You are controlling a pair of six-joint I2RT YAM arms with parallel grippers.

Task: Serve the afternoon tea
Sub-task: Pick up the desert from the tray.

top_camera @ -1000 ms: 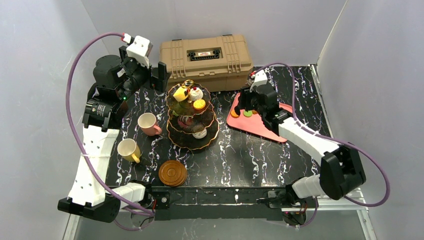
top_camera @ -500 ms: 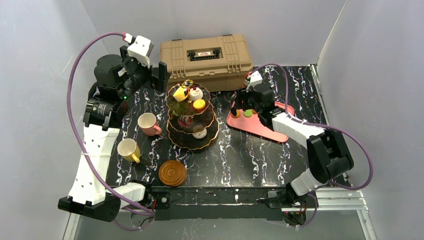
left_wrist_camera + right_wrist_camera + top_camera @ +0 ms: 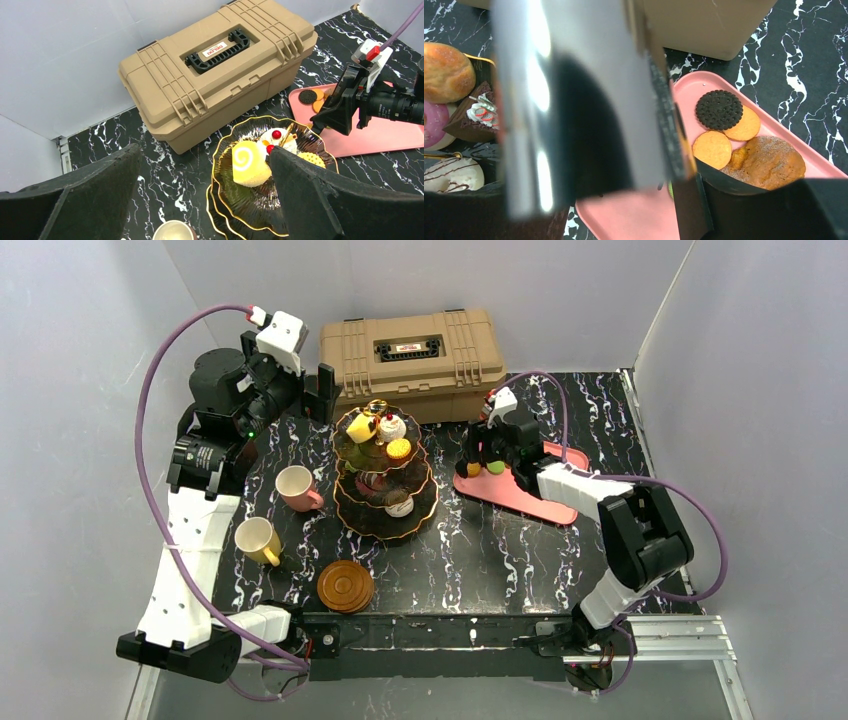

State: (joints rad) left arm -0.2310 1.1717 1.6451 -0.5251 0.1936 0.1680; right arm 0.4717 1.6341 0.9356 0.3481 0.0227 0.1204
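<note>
The right gripper, jaws part open, hangs over the pink tray's left end, biscuits just beside its fingers and the three-tier stand to its left; farther back, the left gripper hovers at that stand's far-left side, jaws spread wide, empty.

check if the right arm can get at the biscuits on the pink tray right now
Probably yes. The right arm's jaws hang just above the biscuits at the pink tray's end beside the tiered stand, though a shiny metal tool seems to lie between them.
</note>
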